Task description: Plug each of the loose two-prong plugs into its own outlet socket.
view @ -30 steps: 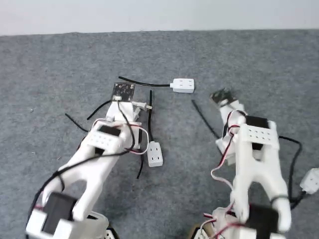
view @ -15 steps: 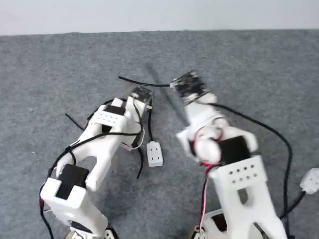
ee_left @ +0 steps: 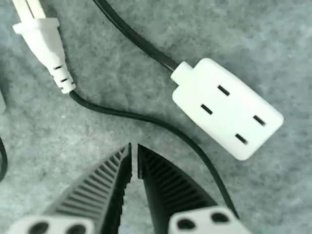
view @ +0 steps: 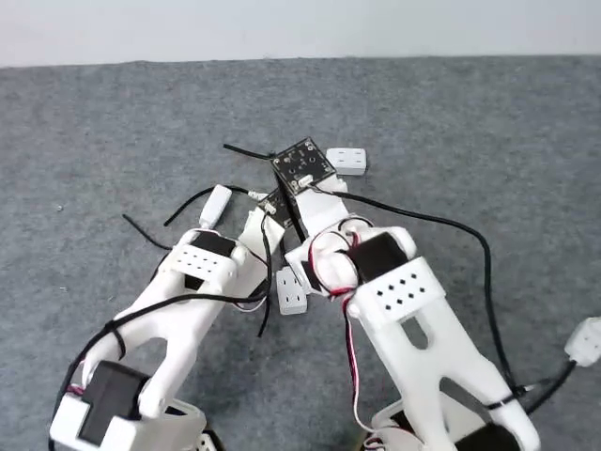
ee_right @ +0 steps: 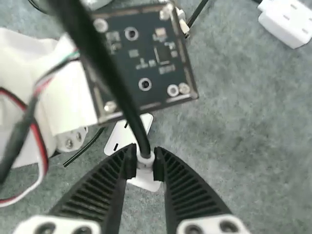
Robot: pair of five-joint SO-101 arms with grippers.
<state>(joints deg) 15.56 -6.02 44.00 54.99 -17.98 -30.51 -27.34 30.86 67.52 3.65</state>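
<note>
Progress: count nothing as plugged in yet. In the left wrist view the outlet socket lies flat on the desk, all four slots dark and empty. The loose plug lies near it but apart.

The high view gives you a far socket, a near socket part-hidden under the right arm, and an edge socket. None shows a plug seated, though their slots are too small to check.

Right pincer: clamped on a white cord end, with a thick cord rising from its collar. I judge it a plug body, but the prongs are hidden, so confirm. Just beyond it lies a white slotted piece, likely a socket face, partly under a circuit board.

Left pincer: tips all but touching, hairline gap, nothing between them. It hangs over bare desk beside the thin cord.

Left to do: every insertion, as far as you can see.

Materials:
- Desk: grey, fibrous, felt-like, probably grippy.
- Sockets: smooth glossy white moulded plastic, rounded blocks with a short neck at the cord.
- Loose plug: slim, tapered, with a ribbed strain relief.
- Cords: round, black, limp, lying in loose curves.
- Pincer pads: black, ridged, triangular.
</note>
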